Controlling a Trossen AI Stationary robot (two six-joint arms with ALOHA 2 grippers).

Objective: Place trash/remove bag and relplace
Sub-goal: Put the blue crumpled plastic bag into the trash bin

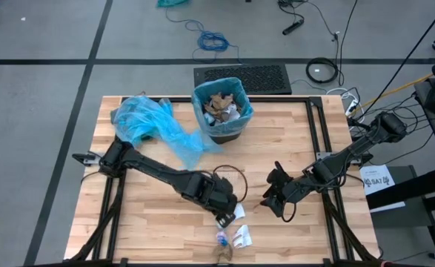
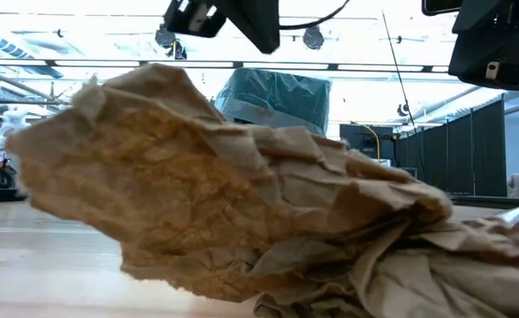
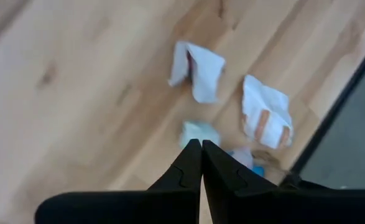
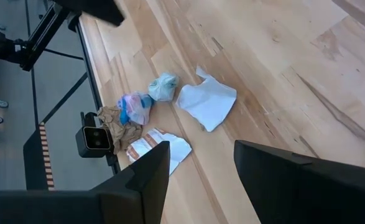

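Several small scraps lie near the table's near edge: a white wad [image 1: 239, 213], a white-and-orange one [image 1: 241, 237], pale blue and pink bits [image 1: 221, 237] and brown paper [image 1: 223, 254], which fills the low view [image 2: 241, 221]. My left gripper [image 3: 201, 146] is shut and hangs above the pale blue bit [image 3: 199, 132], with the white wad [image 3: 198, 68] beyond it. My right gripper [image 4: 201, 162] is open, right of the scraps, above the table. The bin [image 1: 221, 110], lined with a blue bag, stands at the far edge and holds paper wads.
A loose blue bag [image 1: 147, 122] lies crumpled on the far left of the table. A dark cable loop [image 1: 228, 178] lies beside the left arm. The low camera [image 4: 95, 140] sits at the near edge by the brown paper. Bare wood lies between the grippers and the bin.
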